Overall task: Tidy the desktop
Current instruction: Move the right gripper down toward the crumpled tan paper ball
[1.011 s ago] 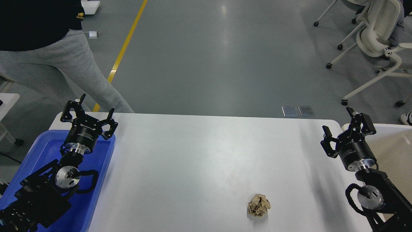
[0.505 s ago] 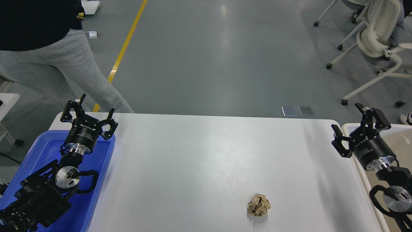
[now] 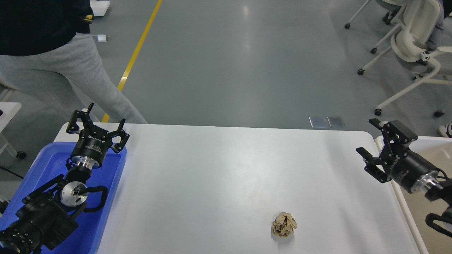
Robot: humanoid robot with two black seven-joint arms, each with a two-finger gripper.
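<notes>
- The desktop, a white top with rounded corners, fills the lower middle of the head view. It is bare apart from one crumpled brown paper ball lying near its front edge, right of centre.
- The blue plastic tray adjoins the desktop on the left; the beige-white bin adjoins it on the right.
- The left gripper is raised above the tray's far corner. Its fingers are spread apart and hold nothing.
- The right gripper is raised at the desktop's right edge, beside the bin. Its fingers are spread wide and hold nothing.
- Step in hand, as judged: the approach to the paper ball, which is untouched. The right gripper is the nearer one.
- Next move, as judged: lower the right gripper forward over the ball, close gently on the soft, light paper, then carry it to the bin.
- Visibility: the bin interior and the tray floor are partly cut off or covered by the arms; their contents cannot be determined. A person standing beyond the left corner is cut off by the frame.
</notes>
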